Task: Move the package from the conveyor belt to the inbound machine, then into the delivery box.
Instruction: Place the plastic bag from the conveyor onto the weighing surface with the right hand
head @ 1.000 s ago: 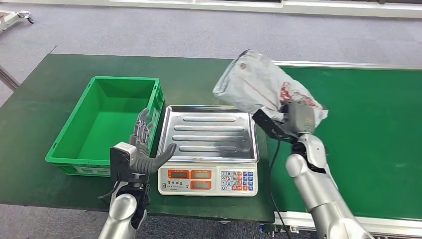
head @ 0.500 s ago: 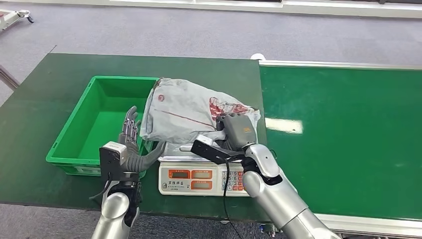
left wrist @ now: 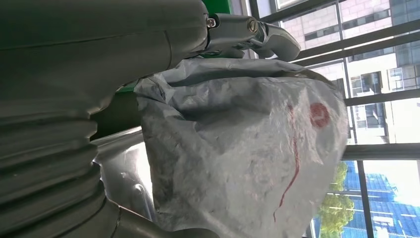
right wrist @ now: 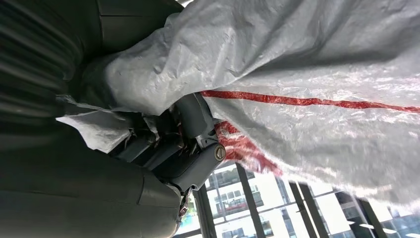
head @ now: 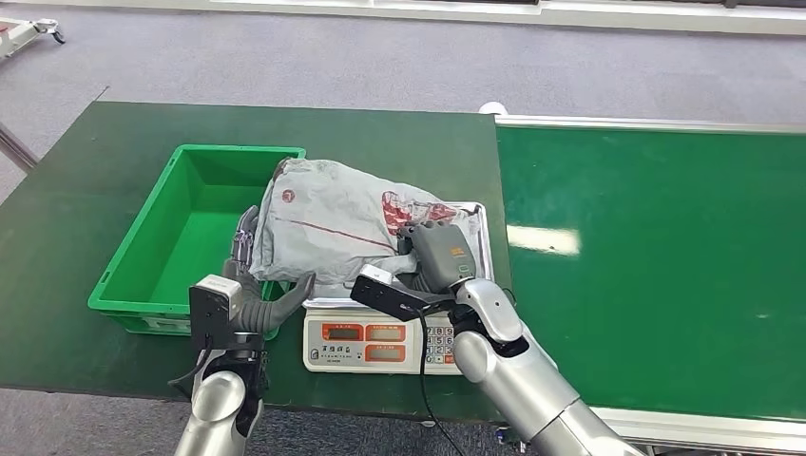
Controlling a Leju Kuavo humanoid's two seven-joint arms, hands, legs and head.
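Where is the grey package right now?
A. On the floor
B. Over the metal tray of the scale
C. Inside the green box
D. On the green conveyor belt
B: the grey package lies over the scale's metal tray, held by the right hand.

Right silver arm reaching forward and to the left, elbow bent, right robot hand (head: pixel 439 255) closed on the grey package (head: pixel 333 223), left arm raised from below, left robot hand (head: pixel 255 285) with fingers spread apart, thumb stretched toward the right arm
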